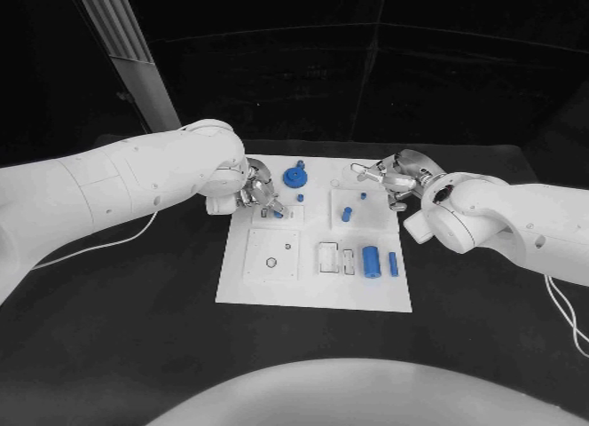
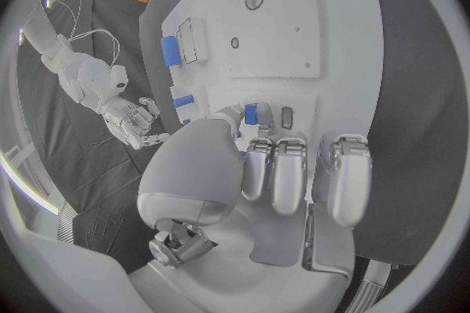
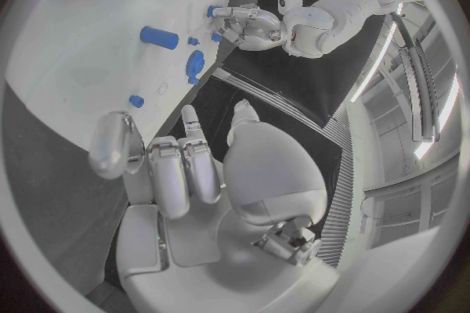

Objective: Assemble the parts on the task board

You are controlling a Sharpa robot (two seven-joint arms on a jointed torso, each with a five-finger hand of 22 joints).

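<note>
The white task board (image 1: 314, 284) lies in the middle of the table. My left hand (image 1: 256, 193) is over its far left part and pinches a small blue peg (image 2: 251, 113) between thumb and a finger, close to the board surface by a small slot (image 2: 287, 117). My right hand (image 1: 395, 182) hovers at the board's far right corner, fingers apart and holding nothing. On the board are a blue gear-like knob (image 1: 294, 176), a short blue cylinder (image 1: 347, 213), a large blue cylinder (image 1: 370, 260) and a thin blue bar (image 1: 392, 263).
Recessed white sockets (image 1: 329, 257) and a square plate with a hole (image 1: 273, 255) sit on the board's near half. A thin cable (image 1: 103, 247) trails on the black table at the left. Another cable (image 1: 569, 311) hangs by my right arm.
</note>
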